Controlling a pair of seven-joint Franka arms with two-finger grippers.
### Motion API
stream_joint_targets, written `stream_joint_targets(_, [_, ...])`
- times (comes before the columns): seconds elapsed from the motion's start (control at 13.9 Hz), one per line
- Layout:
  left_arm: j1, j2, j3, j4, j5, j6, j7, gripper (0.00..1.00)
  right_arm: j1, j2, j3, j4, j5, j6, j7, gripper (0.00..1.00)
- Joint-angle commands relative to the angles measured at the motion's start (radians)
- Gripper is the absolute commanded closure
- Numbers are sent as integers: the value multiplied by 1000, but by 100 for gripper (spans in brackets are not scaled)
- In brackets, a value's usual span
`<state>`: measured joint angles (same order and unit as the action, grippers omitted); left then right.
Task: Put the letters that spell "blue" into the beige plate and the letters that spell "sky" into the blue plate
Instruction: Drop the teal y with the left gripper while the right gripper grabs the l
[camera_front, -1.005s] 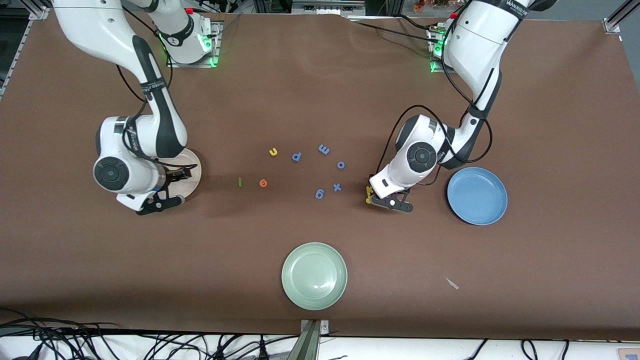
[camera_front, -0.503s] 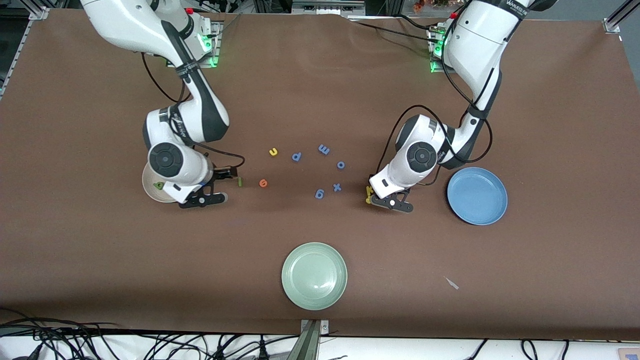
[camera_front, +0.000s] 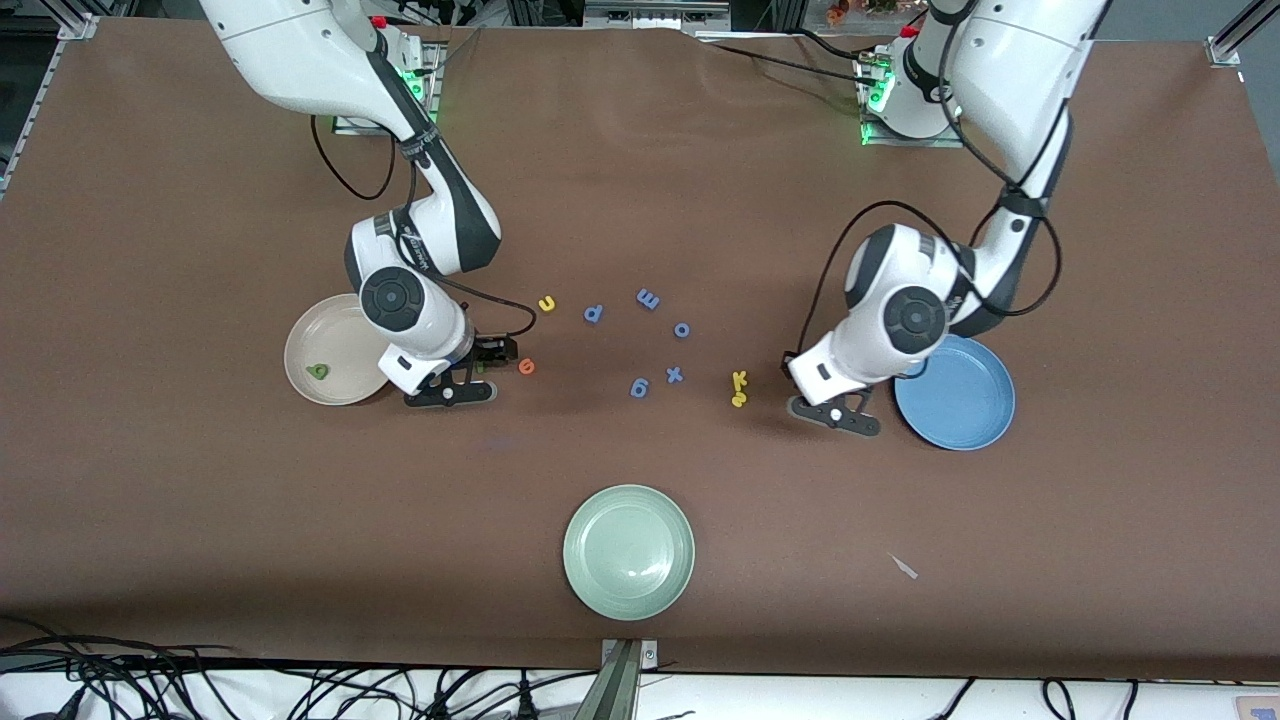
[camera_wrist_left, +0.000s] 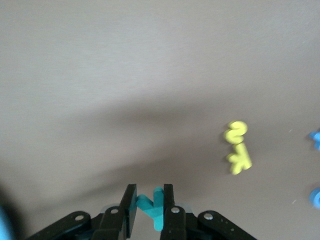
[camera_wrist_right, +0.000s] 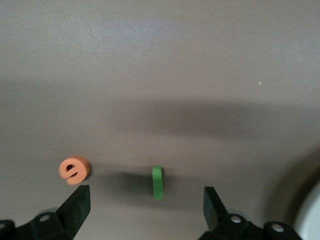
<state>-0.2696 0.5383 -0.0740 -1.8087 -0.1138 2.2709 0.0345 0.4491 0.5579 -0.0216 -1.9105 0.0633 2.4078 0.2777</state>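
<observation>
The left gripper is clamped on the teal "y", in the air just beside the blue plate. The right gripper stands wide open over the green "l", near the beige plate holding the dark green "b". Risks: the thin "l" may tip or slide as the fingers shut; the neighbouring orange "e" may be nudged. The front view hides the "l" under the right gripper.
</observation>
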Motion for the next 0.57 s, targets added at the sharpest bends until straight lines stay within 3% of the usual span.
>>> stream_joint_targets(0.0, [70, -41, 6, -38, -1, -62, 195, 92, 6, -10, 0, -55, 0, 64, 9, 0])
stream_joint_targets(0.22, [134, -28, 78, -40, -3, -62, 447, 92, 7, -13, 2, -93, 0, 68, 2, 5])
stream_joint_targets(0.36, [164, -18, 86, -40, -1, -59, 479, 92, 7, -12, 2, -107, 0, 82, -6, 25])
stream_joint_targets(0.43, [167, -12, 86, -37, -1, -57, 478, 77, 6, -12, 2, -107, 0, 82, -6, 36])
stream_joint_targets(0.5, [167, -11, 86, -35, -1, -56, 478, 53, 6, -12, 2, -104, 0, 82, -5, 49])
